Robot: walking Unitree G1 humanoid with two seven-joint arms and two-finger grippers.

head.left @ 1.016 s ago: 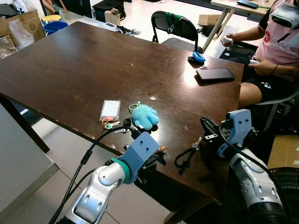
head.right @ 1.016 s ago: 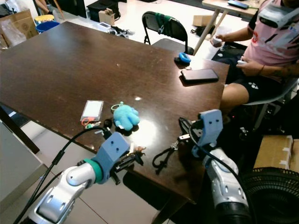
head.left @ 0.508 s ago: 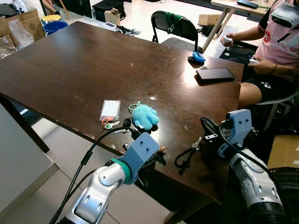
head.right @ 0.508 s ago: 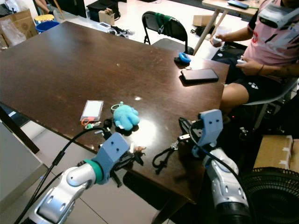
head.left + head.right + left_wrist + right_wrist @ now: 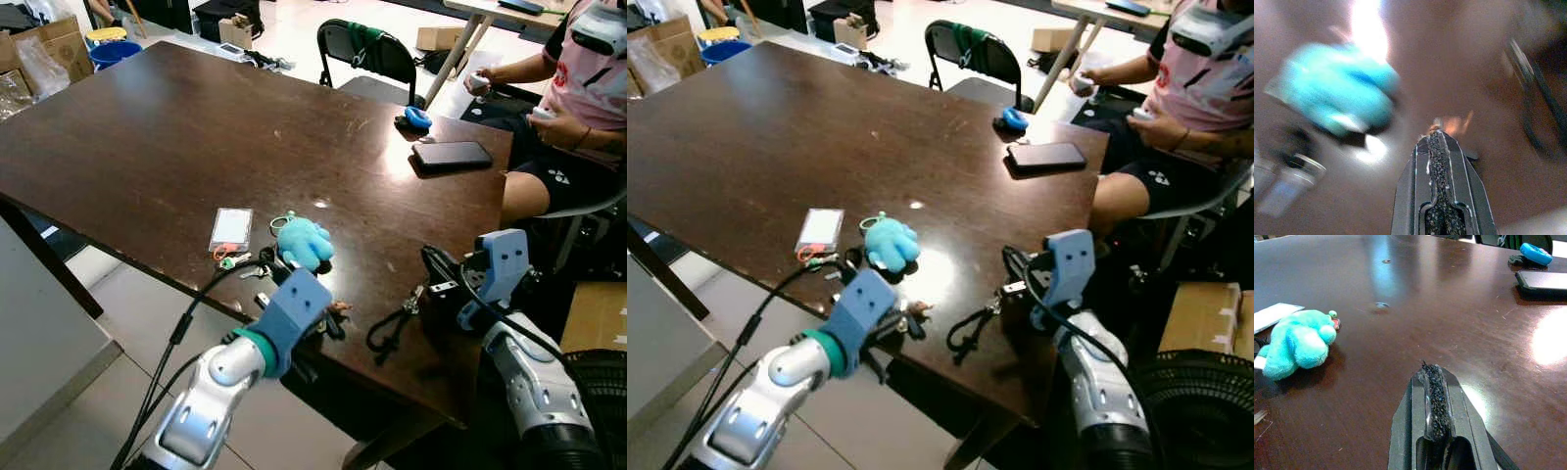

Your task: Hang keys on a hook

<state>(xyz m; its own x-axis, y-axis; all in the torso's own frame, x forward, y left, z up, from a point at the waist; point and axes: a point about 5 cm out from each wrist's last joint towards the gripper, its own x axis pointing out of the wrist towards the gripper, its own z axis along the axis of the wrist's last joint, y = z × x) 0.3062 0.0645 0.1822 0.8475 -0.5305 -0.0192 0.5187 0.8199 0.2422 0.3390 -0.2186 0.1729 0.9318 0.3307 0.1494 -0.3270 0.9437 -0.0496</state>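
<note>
Left tool (image 5: 328,321), shut and empty low-centre, should open before nudging onto the keys (image 5: 245,262) beside the blue plush (image 5: 305,243); right tool (image 5: 1433,404) shut too.

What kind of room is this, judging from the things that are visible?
Probably a lived-in workroom or home office, though this is not certain. A large dark wooden table carries a phone and a blue plush keychain. A folding chair and cardboard boxes stand on the tiled floor around it.

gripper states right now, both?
Left gripper: shut, holding nothing, near the blue plush keychain.
Right gripper: shut, holding nothing, above the table.
</note>
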